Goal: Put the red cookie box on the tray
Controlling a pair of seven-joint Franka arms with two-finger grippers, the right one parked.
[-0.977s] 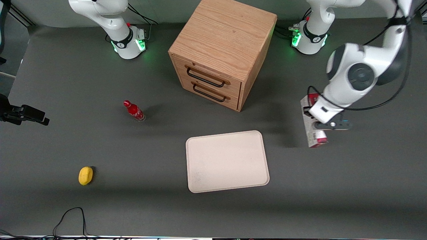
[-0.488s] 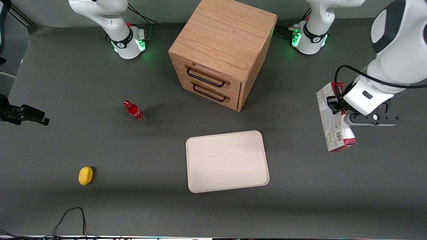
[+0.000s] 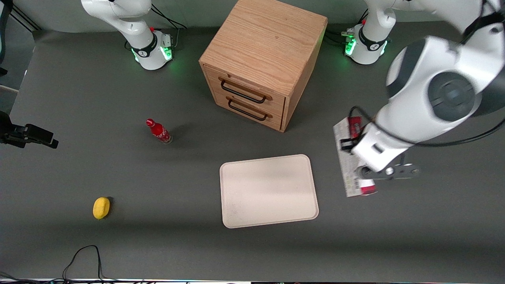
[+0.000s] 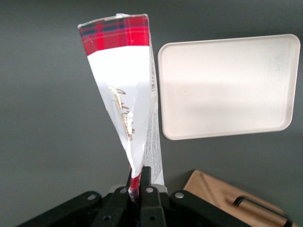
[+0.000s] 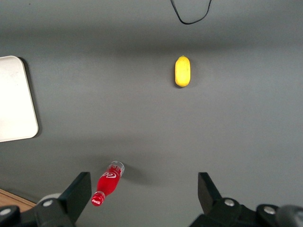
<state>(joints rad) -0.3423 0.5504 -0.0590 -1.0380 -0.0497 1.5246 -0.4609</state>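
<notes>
The gripper [image 3: 365, 167] is clamped on the box [image 3: 349, 167], holding it in the air beside the tray [image 3: 269, 191], toward the working arm's end of the table and clear of the tray's short edge. In the wrist view the fingers [image 4: 145, 187] pinch one end of the box [image 4: 124, 101], with the rest of the carton reaching away from them. Seen from the front, its long axis runs roughly parallel to the tray's short edge, from the cabinet [image 3: 262, 59] side toward the table's near edge. The box is probably light, stiff cardboard that could dent or pivot under an end grip, so a hold nearer the middle would likely be steadier. The tray lies bare, nothing on it.
</notes>
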